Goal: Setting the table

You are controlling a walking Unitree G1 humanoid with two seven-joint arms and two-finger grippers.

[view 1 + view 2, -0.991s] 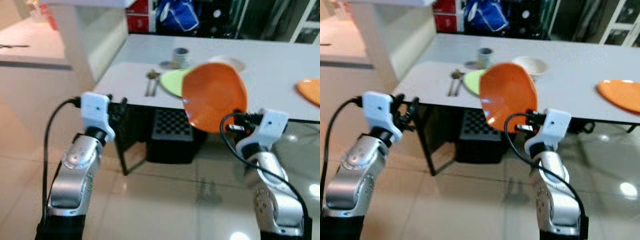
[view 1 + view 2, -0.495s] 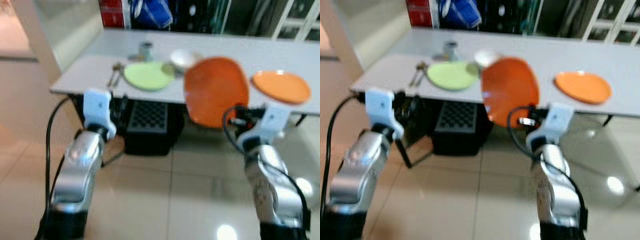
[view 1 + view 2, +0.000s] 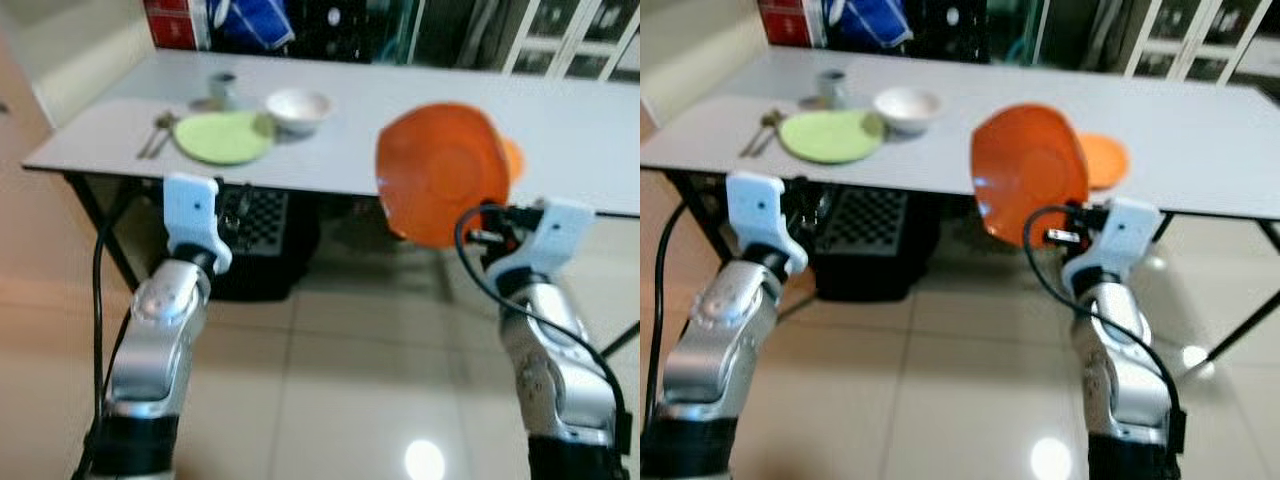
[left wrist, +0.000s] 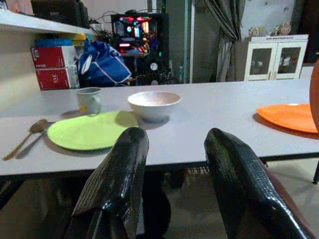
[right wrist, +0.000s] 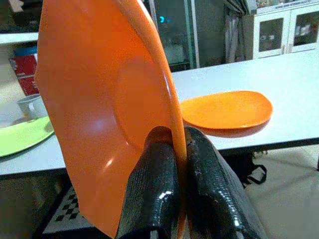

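Gripping an upright orange plate by its rim, right gripper clamped tight, left gripper spread, empty, facing white table

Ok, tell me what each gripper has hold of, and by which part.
The right gripper pinches the orange plate by its lower rim, holding it up on edge. The left gripper is open and holds nothing.

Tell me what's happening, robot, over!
Right gripper shut on orange plate, held upright short of the table. Left gripper open. Second orange plate already on it.
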